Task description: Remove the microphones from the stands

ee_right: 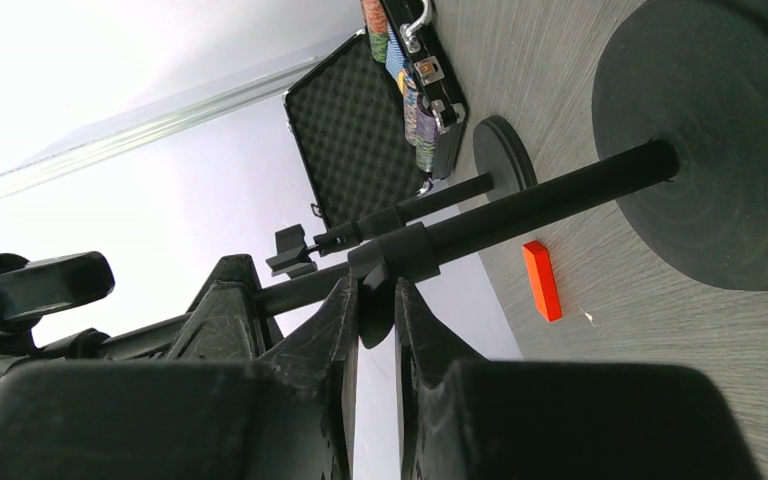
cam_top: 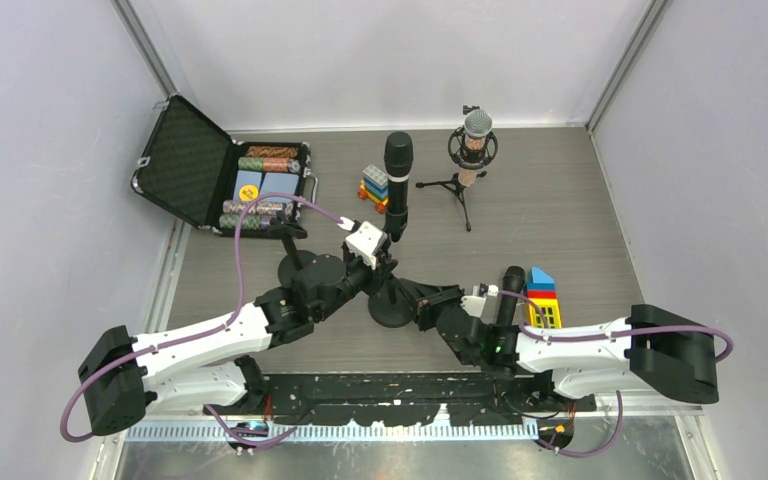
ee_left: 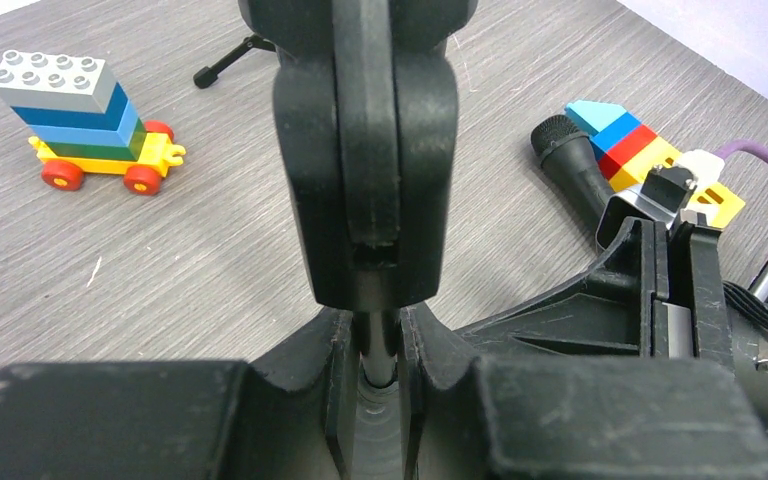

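A black microphone (cam_top: 397, 178) stands upright in the clip of a stand with a round black base (cam_top: 390, 308). My left gripper (cam_top: 384, 260) is shut on the stand's thin pole (ee_left: 381, 345), just under the black clip (ee_left: 365, 160) that fills the left wrist view. My right gripper (cam_top: 415, 303) reaches in low from the right. In the right wrist view it (ee_right: 375, 298) is shut on the flat knob (ee_right: 377, 318) of the collar on the pole (ee_right: 540, 197), not far from the base (ee_right: 730, 140). The microphone itself does not show in either wrist view.
A silver-headed microphone on a small tripod (cam_top: 472, 150) stands at the back. A loose black microphone (cam_top: 510, 288) lies by a stack of toy bricks (cam_top: 542, 297). A brick car (cam_top: 374, 187), an open black case (cam_top: 222, 178), a second stand base (cam_top: 300, 268) and an orange brick (ee_right: 540, 280) are nearby.
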Robot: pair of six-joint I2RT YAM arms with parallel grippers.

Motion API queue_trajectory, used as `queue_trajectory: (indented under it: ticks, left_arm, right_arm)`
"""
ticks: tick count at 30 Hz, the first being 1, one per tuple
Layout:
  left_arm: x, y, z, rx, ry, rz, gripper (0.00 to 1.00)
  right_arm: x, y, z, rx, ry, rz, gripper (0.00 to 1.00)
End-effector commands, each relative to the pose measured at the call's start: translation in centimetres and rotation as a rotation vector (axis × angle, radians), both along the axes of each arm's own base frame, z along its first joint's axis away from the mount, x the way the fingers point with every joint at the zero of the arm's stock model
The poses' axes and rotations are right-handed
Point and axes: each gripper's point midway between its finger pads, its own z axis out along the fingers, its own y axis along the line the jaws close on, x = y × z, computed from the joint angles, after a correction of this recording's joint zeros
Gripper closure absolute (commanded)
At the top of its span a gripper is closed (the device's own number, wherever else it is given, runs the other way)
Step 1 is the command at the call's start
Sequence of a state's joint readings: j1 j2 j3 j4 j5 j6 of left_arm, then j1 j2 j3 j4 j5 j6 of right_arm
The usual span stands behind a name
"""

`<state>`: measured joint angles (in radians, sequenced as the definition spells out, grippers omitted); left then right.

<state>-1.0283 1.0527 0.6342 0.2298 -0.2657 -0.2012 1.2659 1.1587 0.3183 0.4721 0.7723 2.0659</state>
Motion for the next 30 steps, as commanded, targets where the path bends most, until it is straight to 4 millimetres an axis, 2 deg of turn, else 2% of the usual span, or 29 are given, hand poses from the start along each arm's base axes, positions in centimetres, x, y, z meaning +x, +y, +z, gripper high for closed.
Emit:
queue_trajectory:
  ticks: [1, 6, 9, 12, 13, 15, 17, 18, 22, 24, 30]
  left_arm:
    - [0.2, 0.2, 1.4, -0.023, -0.025, 0.014, 1.00]
    - [0.1, 0.1, 1.4, -0.017, -0.025, 0.008, 1.00]
    - [0.1, 0.1, 1.4, -0.017, -0.025, 0.007, 1.00]
    - [0.0, 0.1, 1.2, -0.019, -0.025, 0.007, 1.00]
    - [0.0, 0.1, 1.2, -0.019, -0.024, 0.005, 1.00]
    - [0.0, 0.1, 1.1, -0.020, -0.025, 0.005, 1.00]
    - [0.1, -0.1, 1.0, -0.018, -0.024, 0.001, 1.00]
    - [0.1, -0.2, 0.9, -0.016, -0.022, -0.002, 1.00]
    - [0.0, -0.6, 0.7, 0.000, -0.018, -0.017, 1.00]
    - [0.0, -0.6, 0.9, 0.003, -0.017, -0.020, 1.00]
    - [-0.3, -0.2, 2.3, 0.017, -0.016, -0.029, 1.00]
  right_arm:
    - [1.1, 0.2, 4.5, 0.280, 0.045, -0.088, 0.96]
    - [1.7, 0.1, 7.0, 0.087, -0.117, -0.101, 1.00]
    - [2.3, -1.0, 8.8, -0.051, -0.219, -0.148, 1.00]
    - [3.0, -2.6, 9.1, -0.262, -0.330, -0.197, 1.00]
    - [3.2, -2.8, 9.9, -0.260, -0.367, -0.212, 1.00]
    - [3.4, -3.0, 10.0, -0.431, -0.482, -0.186, 1.00]
    - [3.3, -2.5, 10.4, -0.509, -0.582, -0.136, 1.00]
    - [2.9, -1.7, 11.1, -0.478, -0.630, -0.101, 1.00]
    - [2.2, 0.3, 9.8, -0.634, -0.779, 0.057, 1.00]
    - [2.0, 0.8, 9.0, -0.702, -0.802, 0.116, 1.00]
    - [1.5, 1.4, 8.9, -0.714, -0.861, 0.206, 1.00]
